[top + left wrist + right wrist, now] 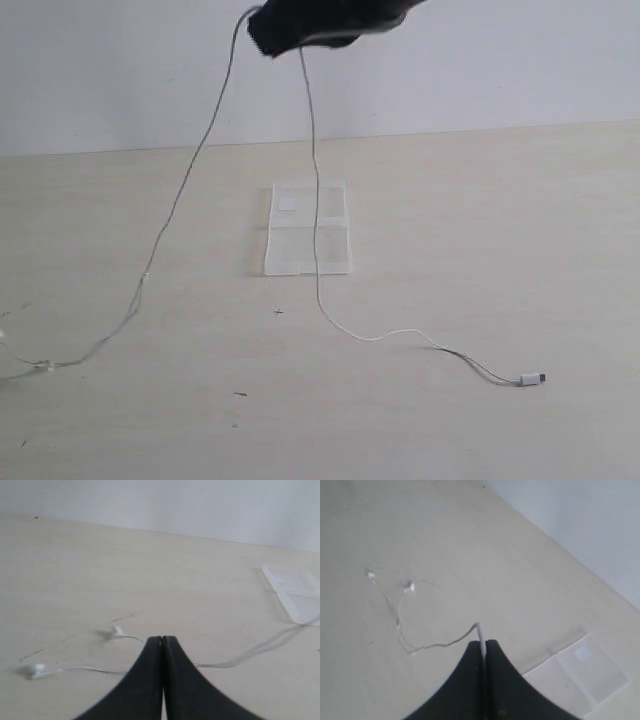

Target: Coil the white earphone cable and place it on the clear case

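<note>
My right gripper (285,40) hangs high over the table, shut on the white earphone cable (180,200). From it one strand drops to the left and the other falls across the clear case (290,255) to the plug (532,378) at the front right. In the right wrist view the cable (445,644) rises between the closed jaws (483,642), with the case (590,672) below. My left gripper (161,638) is shut low over the table. The two earbuds (36,670) (118,630) lie just beyond it, and their wires run behind its fingers. A grip on them does not show.
The pale wooden table (480,220) ends at a white wall at the back. A few small dark specks (240,394) lie near the front. The left gripper is outside the exterior view.
</note>
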Tool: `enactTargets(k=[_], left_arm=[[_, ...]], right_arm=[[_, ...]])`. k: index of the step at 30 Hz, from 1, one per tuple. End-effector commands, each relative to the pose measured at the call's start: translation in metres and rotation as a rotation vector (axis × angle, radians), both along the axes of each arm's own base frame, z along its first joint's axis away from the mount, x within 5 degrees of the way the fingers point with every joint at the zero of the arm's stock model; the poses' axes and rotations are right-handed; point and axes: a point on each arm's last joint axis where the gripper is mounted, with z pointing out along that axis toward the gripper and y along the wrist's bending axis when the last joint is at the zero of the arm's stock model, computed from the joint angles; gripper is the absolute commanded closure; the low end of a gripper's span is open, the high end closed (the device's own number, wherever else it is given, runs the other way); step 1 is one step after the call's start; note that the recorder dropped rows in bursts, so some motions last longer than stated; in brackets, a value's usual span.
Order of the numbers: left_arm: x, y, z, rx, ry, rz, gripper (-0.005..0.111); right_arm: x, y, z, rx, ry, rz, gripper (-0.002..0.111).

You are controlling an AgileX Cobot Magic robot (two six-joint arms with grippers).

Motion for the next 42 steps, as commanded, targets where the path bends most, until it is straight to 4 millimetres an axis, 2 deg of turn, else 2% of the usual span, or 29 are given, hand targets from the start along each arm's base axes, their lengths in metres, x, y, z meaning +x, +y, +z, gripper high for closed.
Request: enactTargets(k=[1, 8, 18, 28, 37, 42], left_arm=[[0.000, 0.000, 0.001, -0.002, -0.008, 0.001, 0.107], [0.000, 0.000, 0.001, -0.002, -0.008, 0.001, 0.107], [0.000, 0.000, 0.001, -0.002, -0.008, 0.001, 0.107], [0.000, 0.000, 0.001, -0.002, -0.008, 0.001, 0.107], [0.000, 0.000, 0.001, -0.002, -0.008, 0.001, 0.107], [0.000, 0.000, 0.001, -0.002, -0.008, 0.001, 0.107]], right_arm=[[-0.033, -0.025, 0.042, 0.055, -0.089, -0.023, 0.108], [-0.067, -0.048, 0.089, 0.169, -0.177, -0.044, 0.108], [-0.090, -0.067, 0.140, 0.368, -0.281, -0.109, 0.108], [-0.111, -0.084, 0.162, 0.474, -0.384, -0.131, 0.108], [-0.128, -0.098, 0.187, 0.708, -0.447, -0.160, 0.108], [-0.130, -0.096, 0.187, 0.670, -0.499, -0.118, 0.108]])
